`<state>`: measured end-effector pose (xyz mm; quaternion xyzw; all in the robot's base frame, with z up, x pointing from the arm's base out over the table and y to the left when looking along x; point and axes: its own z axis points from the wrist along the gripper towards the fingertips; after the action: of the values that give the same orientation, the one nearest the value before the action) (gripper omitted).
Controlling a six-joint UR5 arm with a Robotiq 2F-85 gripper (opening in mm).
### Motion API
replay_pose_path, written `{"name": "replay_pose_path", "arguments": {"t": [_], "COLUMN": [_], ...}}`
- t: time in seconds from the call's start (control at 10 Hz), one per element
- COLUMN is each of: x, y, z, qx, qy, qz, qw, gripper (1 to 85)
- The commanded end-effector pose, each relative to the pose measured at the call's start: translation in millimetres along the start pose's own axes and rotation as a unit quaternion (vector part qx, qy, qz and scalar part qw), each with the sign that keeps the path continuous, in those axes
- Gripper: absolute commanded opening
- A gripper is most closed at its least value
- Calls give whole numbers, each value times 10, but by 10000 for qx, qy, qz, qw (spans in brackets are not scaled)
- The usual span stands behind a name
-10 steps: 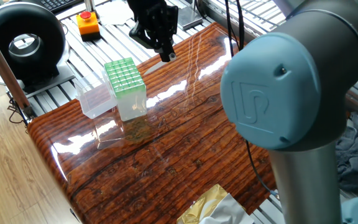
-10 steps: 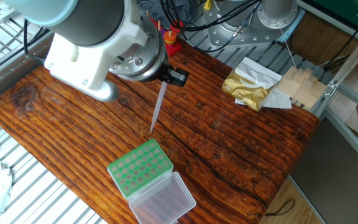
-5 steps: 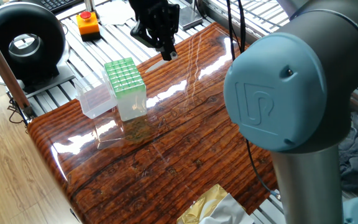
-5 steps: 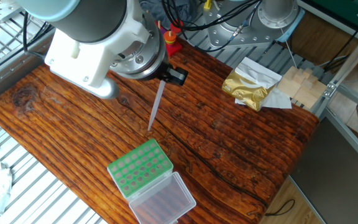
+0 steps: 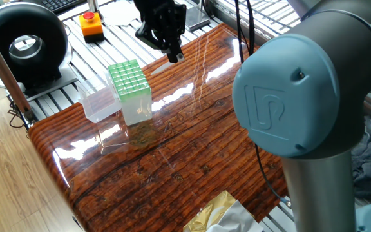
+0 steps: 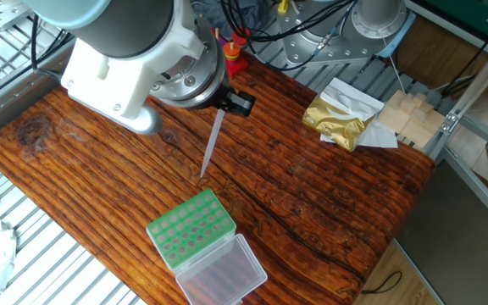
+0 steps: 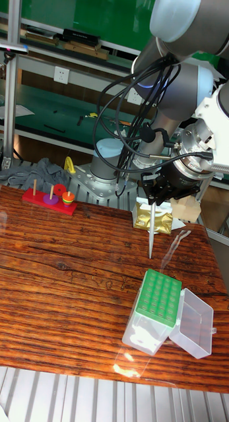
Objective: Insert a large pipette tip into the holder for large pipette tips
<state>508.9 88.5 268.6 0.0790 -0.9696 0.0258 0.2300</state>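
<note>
Gripper (image 7: 152,210): jaws clamped on 1 large pipette tip (image 6: 212,147), hanging point-down, short of the holder for large pipette tips (image 6: 191,228). Risk: slight misalignment lands the point on green grid, bending it.

The gripper (image 6: 219,108) sits at the same height as one second ago. The large pipette tip (image 6: 211,146) stays still with it, its point no farther from the counter (image 6: 312,195).

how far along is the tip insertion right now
Done: the slender whitish plastic pipette tip is picked up, hanging point-down from the black two-finger gripper, jaws closed on its top. In hand: it hangs above the wooden table, short of the green-topped clear holder box. Left: align over a hole and lower in.
</note>
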Motion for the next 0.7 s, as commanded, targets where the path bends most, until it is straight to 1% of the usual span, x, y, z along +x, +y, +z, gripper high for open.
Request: {"name": "replay_pose_path", "arguments": {"t": [0.0, 0.6], "x": [1, -17], "y": [19, 46], "z": [-4, -4], "qx": [-40, -90], "qy": [-9, -41], "qz": [-22, -26], "qw": [10000, 9999], "gripper": [10, 10]}}
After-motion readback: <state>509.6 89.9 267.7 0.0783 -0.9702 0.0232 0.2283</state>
